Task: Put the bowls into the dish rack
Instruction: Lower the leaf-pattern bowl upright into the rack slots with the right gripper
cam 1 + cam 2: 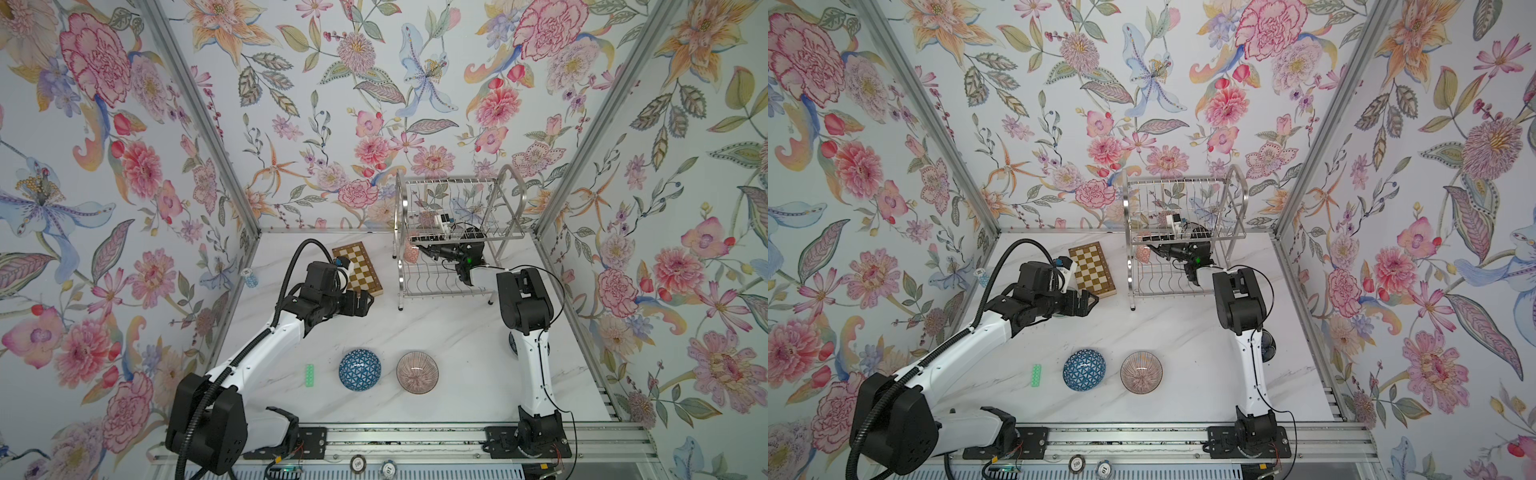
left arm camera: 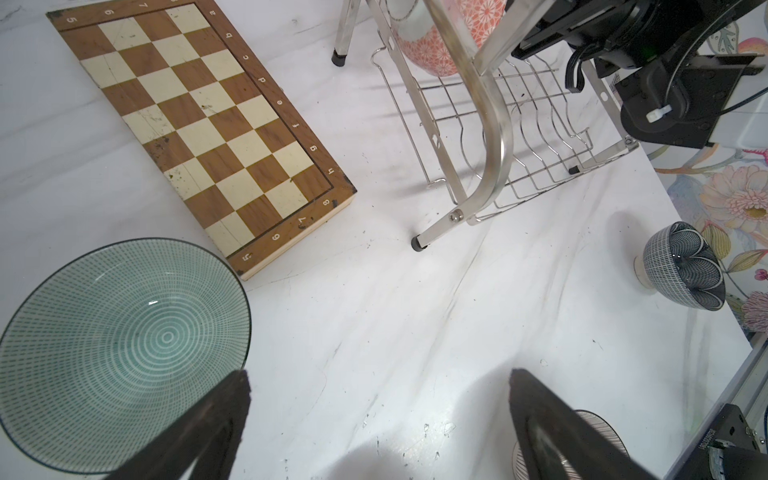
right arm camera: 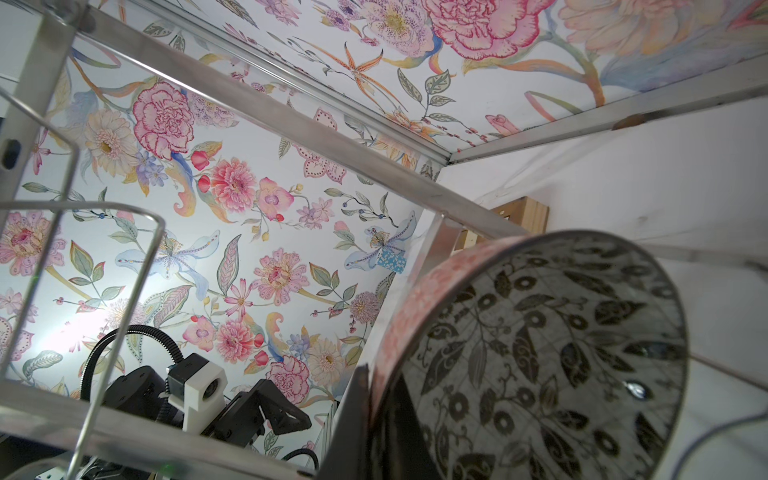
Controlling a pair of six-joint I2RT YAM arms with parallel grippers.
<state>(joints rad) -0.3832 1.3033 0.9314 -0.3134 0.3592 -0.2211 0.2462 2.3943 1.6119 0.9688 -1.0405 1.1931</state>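
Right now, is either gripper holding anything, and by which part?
Right gripper pinches the black-and-white floral bowl by its rim. Left gripper open, empty.

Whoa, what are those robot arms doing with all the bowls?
They're loading bowls into the dish rack. The right gripper is pinching the rim of the black-and-white floral bowl and holding it inside the rack. The left gripper is open and empty, hovering near the mint green bowl. The blue triangle bowl and the pink lined bowl sit on the table, waiting.
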